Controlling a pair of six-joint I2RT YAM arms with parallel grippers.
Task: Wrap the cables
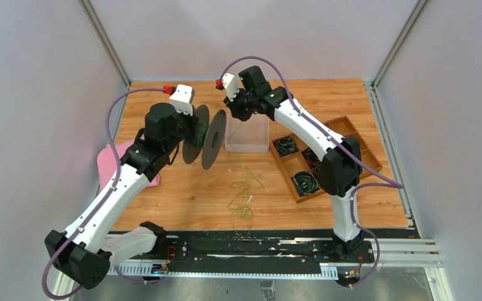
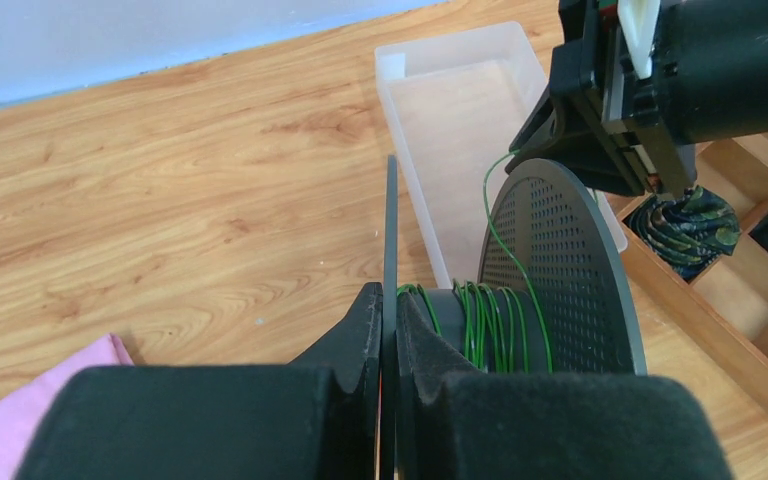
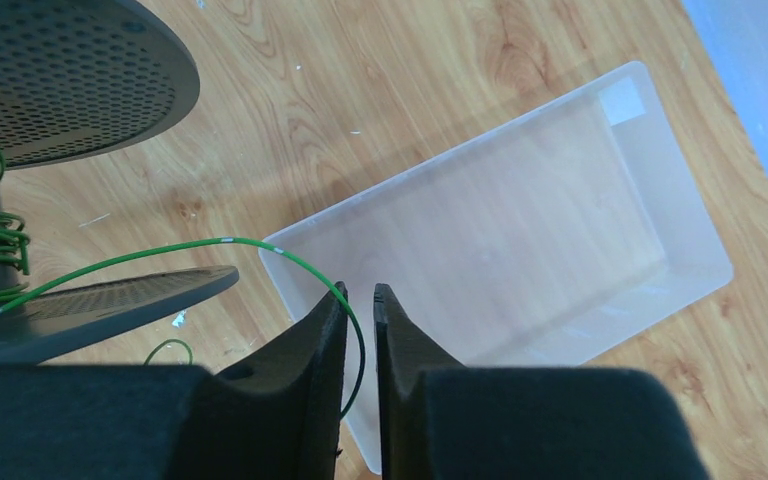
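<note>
Green wire [image 3: 160, 255] runs from the hub of a black perforated spool [image 2: 560, 250] into the right gripper [image 3: 360, 295], whose fingers are nearly closed with the strand passing through the narrow gap between them. The left gripper [image 2: 388, 300] is clamped on the edge of the spool's near flange and holds it lifted, axle roughly level, above the table and just beside the clear plastic bin [image 3: 450, 155]. Several turns sit on the hub; in the top view a loose tangle of the same wire lies on the wood below, so the winding looks partly done.

To wind well, the right pincer should, I judge, grip lightly enough for the wire to slide yet stay taut, and guide it between the two flanges so new turns land beside the old ones. Slack risks a loop slipping over the flange. The wooden tray [image 1: 351, 128] of coiled cables stands apart to the right.
</note>
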